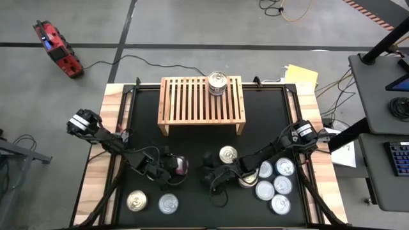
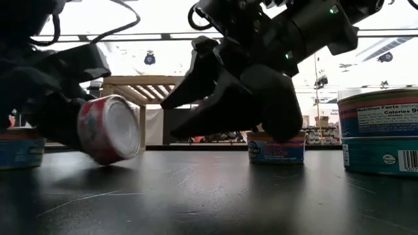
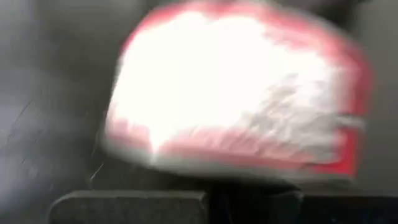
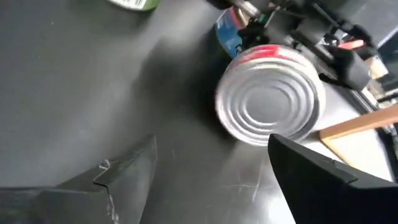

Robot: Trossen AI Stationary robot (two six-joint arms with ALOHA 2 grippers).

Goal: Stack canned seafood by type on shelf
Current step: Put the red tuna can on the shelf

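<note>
A red-labelled can [image 1: 182, 166] stands tipped on the black table between my two grippers; it also shows in the low view [image 2: 108, 128]. Its silver end [image 4: 270, 106] faces my right gripper. My left gripper [image 1: 171, 168] is shut, just on the can's left side. My right gripper [image 1: 209, 176] is open a little to the can's right, its fingers [image 4: 124, 174] spread and pointing at the can, clear of it. The wooden shelf [image 1: 192, 102] stands at the far side, with one silver can [image 1: 217, 83] resting on its slatted top near the right end. My left gripper's shut fingers [image 3: 130, 205] lie against the red can's side that faces the table's left, coming in slanting down from the left. The can itself hides the exact spot. The can leans tilted, its lower rim [image 2: 101, 160] on the table.
A gold-lidded can [image 1: 228, 154] sits just beyond my right gripper. Several silver-lidded cans [image 1: 281, 186] cluster at the near right, and two of them stand stacked [image 2: 379, 130]. Two more cans [image 1: 137, 201] [image 1: 168, 204] sit at the near left. Cables trail from both arms.
</note>
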